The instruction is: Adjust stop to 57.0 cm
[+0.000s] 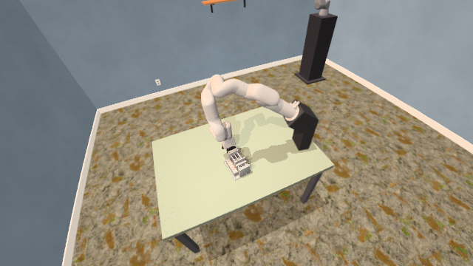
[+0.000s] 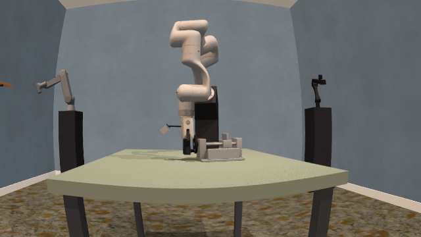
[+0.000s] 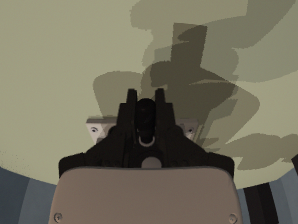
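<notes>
A small grey stop fixture (image 1: 238, 166) with a lead screw and a sliding stop block (image 2: 225, 139) sits near the middle of the pale green table. Its dark handwheel (image 2: 194, 145) is at the fixture's left end in the exterior view. My gripper (image 2: 188, 146) hangs straight down from the white arm and is shut on the handwheel. In the wrist view the black fingers close around the dark round handwheel (image 3: 145, 123), with the fixture's grey base (image 3: 100, 125) showing beside them. The scale reading is too small to tell.
The arm's black base pedestal (image 1: 304, 127) stands at the table's far right edge. Black pedestals (image 2: 70, 138) (image 2: 317, 135) with other small arms stand off the table to the left and right. The table edge lies well in front of the fixture.
</notes>
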You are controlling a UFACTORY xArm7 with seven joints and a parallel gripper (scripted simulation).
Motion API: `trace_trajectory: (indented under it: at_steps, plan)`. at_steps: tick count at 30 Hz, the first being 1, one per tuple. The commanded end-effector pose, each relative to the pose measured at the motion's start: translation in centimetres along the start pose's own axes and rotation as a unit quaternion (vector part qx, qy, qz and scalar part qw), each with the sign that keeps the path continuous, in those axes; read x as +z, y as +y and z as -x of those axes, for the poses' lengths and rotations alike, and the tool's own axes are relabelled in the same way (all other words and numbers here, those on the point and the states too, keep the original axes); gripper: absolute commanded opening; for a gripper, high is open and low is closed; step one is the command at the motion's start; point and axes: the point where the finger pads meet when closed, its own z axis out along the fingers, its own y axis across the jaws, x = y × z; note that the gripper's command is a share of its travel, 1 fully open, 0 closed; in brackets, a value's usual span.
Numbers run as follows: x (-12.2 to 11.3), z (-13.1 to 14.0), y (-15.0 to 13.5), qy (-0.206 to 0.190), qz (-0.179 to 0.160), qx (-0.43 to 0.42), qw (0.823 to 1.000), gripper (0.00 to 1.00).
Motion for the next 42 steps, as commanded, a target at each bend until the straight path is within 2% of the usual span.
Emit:
trace_trajectory:
  at_steps: [1,24,42]
  plan:
    - [-0.7,0.0,-1.7,-0.003,0.001,0.001,1.000,0.06]
    - [-2.9,0.0,-2.6,-0.003,0.001,0.001,1.000,0.06]
    - [-4.8,-0.1,-1.8,-0.003,0.001,0.001,1.000,0.06]
